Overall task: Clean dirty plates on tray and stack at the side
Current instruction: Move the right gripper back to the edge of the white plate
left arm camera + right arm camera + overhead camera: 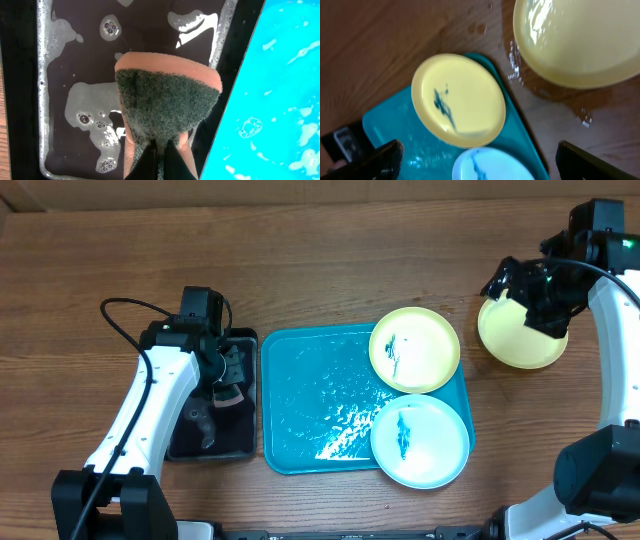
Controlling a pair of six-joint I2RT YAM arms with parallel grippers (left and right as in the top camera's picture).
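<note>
While the left gripper squeezed a sponge tight between its two fingers, the right gripper had its fingers spread wide apart and held nothing.

The sponge was orange with a rough dark green side. It hung over a small black tray at the left of the wooden table. Soapy water with little bubbles lay in patches on the floor of that black tray. I could not tell if the sponge touched the water.

Just to the right of the black tray lay the big blue tray. It was wet, with bits of white foam on it. Two plates sat on its right side. A yellow-green plate was at the far right corner, and its edge stuck out over the rim. A light blue plate was at the near right corner, and it stuck out over the rim too. These two plates were right next to each other. Each one had a dark teal smear in the middle.

One more yellow-green plate sat on the bare table to the right of the blue tray, apart from it. It looked shiny, and I saw no smear on it. Small water drops lay on the wood beside it. The open right gripper was above this plate, not touching it.
</note>
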